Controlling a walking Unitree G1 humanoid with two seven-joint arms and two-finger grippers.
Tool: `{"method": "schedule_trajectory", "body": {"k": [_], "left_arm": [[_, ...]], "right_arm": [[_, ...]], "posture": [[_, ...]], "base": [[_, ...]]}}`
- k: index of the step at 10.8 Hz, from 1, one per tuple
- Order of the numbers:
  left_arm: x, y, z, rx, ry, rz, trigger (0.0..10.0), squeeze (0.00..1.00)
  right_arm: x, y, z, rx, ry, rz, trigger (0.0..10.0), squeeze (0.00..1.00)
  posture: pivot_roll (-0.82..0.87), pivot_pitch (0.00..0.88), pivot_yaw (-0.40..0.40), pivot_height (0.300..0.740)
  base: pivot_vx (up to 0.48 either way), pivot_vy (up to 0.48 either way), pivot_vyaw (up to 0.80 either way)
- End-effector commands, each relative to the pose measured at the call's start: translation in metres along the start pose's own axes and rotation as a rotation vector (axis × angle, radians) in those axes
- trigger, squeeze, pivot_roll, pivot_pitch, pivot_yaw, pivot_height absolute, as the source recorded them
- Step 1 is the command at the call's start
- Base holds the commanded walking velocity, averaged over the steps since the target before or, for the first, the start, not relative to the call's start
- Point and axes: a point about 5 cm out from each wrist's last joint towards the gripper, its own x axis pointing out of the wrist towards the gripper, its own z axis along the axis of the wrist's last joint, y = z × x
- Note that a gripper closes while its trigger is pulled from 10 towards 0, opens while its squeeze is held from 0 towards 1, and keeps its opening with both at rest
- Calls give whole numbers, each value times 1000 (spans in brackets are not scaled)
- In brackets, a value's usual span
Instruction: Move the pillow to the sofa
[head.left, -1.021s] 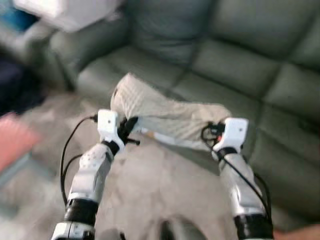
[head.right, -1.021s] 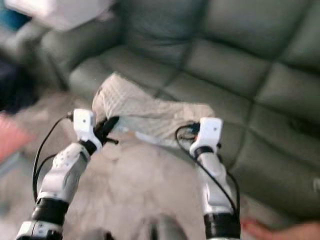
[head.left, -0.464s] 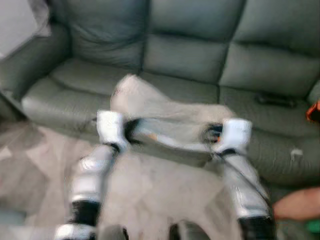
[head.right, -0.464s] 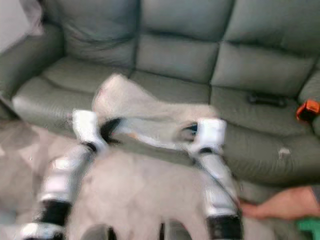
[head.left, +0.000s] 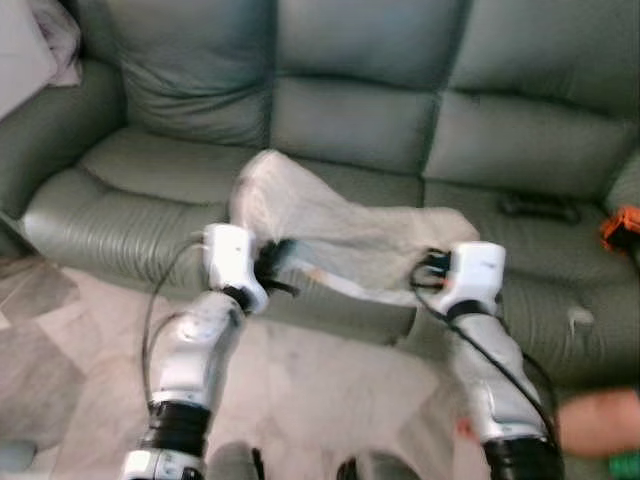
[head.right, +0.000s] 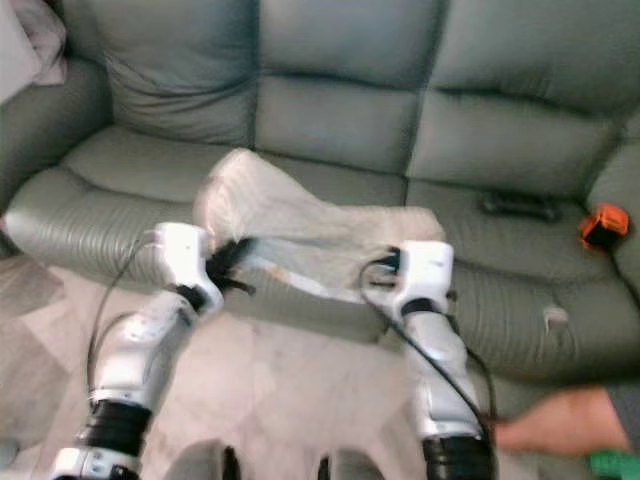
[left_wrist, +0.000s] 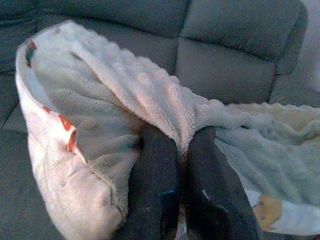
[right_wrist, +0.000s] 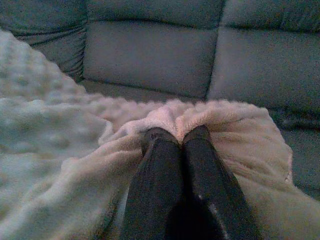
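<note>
The pillow (head.left: 340, 225) hangs between the two arms, just above the front edge of the sofa (head.left: 350, 120), its far end lifted over the seat cushions and its middle sagging toward the seat edge. The left gripper (left_wrist: 176, 150) is clamped on a fold of the fuzzy cover at one end, both black fingers pressed together with fabric bunched between them. The right gripper (right_wrist: 179, 142) pinches the other end in the same way, cloth ruffled up around its tips.

The step in hand looks like the last carry before the drop. To do it well, both arms should go forward together so the pillow clears the seat edge fully; if only one end crosses, the sagging middle may catch on the cushion front and slide to the floor. Keeping the two ends level and well apart would hold the pillow stretched and stop it folding.

The release calls for care: lower until the pillow's weight rests on the seat, then open both grippers at once. The soft cover may cling to the fingers, so draw back straight along them.

A dark remote (head.left: 540, 207) and an orange object (head.left: 620, 228) lie on the right seat; the left and middle cushions are the safer landing spot. A person's hand (head.right: 545, 425) is low at the right, near the right arm.
</note>
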Motion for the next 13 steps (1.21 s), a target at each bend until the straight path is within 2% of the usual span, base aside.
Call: {"method": "schedule_trajectory", "body": {"k": [1,6,7,12,13], "left_arm": [[0,3,10,28,-35,-7,10000,0],[0,2,8,19,-17,-10,10000,0],[1,4,8,21,-13,1,10000,0],[0,3,9,39,-20,-1,10000,0],[-1,3,13,63,-48,-1,10000,0]], "right_arm": [[2,13,7,3,-33,41,10000,0],[1,12,5,-4,-23,43,10000,0],[0,13,4,2,-18,44,10000,0],[-1,13,1,-3,-7,44,10000,0],[-1,13,0,-4,-4,44,10000,0]], "posture": [[-77,108,-39,740],[-75,115,-35,740],[-75,116,-34,740],[-73,122,-34,740],[-72,125,-33,740]], "base": [[382,0,0],[470,0,0],[307,368,0],[0,474,0],[0,0,0]]}}
